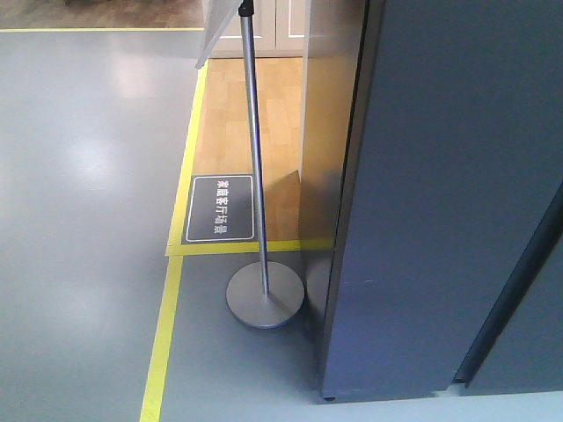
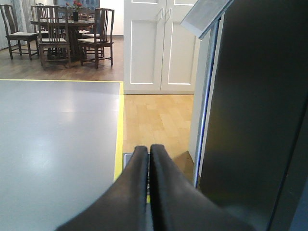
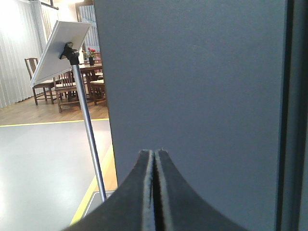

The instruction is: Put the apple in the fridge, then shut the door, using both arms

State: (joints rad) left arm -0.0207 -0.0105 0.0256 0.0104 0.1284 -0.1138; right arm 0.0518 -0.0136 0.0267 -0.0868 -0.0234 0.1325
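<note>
1. Front view: the tall dark grey fridge (image 1: 440, 202) stands just right of a metal sign stand (image 1: 256, 176); no apple shows.
2. Left wrist: the left gripper (image 2: 148, 153) is pressed together, empty, near the fridge's edge.
3. Right wrist: the right gripper (image 3: 154, 156), likewise closed and empty, faces the dark grey door (image 3: 192, 77). Probably the door-closing step; next, confirm it is flush.
</note>
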